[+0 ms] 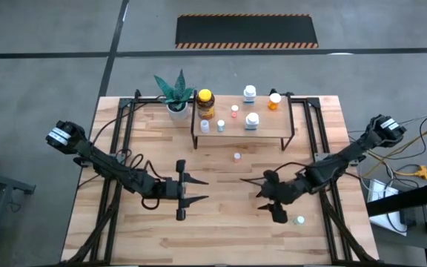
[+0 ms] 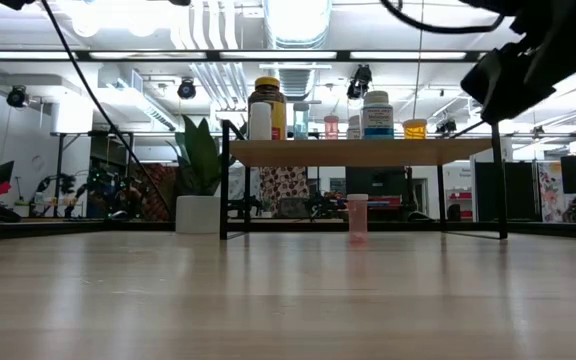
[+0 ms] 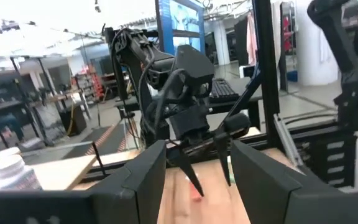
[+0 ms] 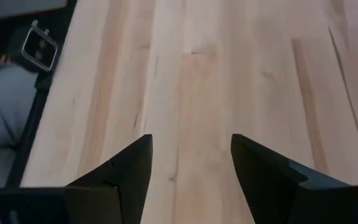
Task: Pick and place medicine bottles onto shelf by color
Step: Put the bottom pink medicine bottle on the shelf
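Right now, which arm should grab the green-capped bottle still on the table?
Right. The green-capped bottle lies beside the right hand, which is open and empty. The left hand, also open, sits across the table, farther away.

The worktop is pale striped wood. The shelf is light wood on black legs. On it stand an amber bottle with a yellow cap, an orange bottle and white bottles. A pink-capped bottle stands below. The plant is green in a white pot. Both arms are black.
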You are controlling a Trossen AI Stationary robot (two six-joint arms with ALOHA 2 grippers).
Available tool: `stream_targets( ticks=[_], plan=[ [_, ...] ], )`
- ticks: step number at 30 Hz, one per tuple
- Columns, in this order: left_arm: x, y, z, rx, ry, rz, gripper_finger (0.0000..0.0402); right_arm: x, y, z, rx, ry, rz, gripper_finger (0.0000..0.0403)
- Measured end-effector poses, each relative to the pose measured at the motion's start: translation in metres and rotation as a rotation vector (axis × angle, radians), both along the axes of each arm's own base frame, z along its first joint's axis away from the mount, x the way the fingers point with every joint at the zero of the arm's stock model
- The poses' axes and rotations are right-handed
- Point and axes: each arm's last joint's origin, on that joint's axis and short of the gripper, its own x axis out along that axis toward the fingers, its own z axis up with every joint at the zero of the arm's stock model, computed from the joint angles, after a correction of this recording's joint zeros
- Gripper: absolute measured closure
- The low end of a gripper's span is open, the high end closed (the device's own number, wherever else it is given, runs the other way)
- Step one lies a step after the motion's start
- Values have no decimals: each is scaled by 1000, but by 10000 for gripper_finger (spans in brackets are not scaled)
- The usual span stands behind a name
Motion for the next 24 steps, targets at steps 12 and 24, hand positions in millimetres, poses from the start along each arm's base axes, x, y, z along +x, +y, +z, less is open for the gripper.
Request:
stream_targets(
  ticks=[12, 24],
  plan=[
    [0, 1, 0, 138, 4, 62, 237, -32, -13, 10, -28, 353, -65, 193],
    [-1, 1, -1, 164, 7, 70, 237, -53, -21, -5, -94, 568, -194, 170]
  ],
)
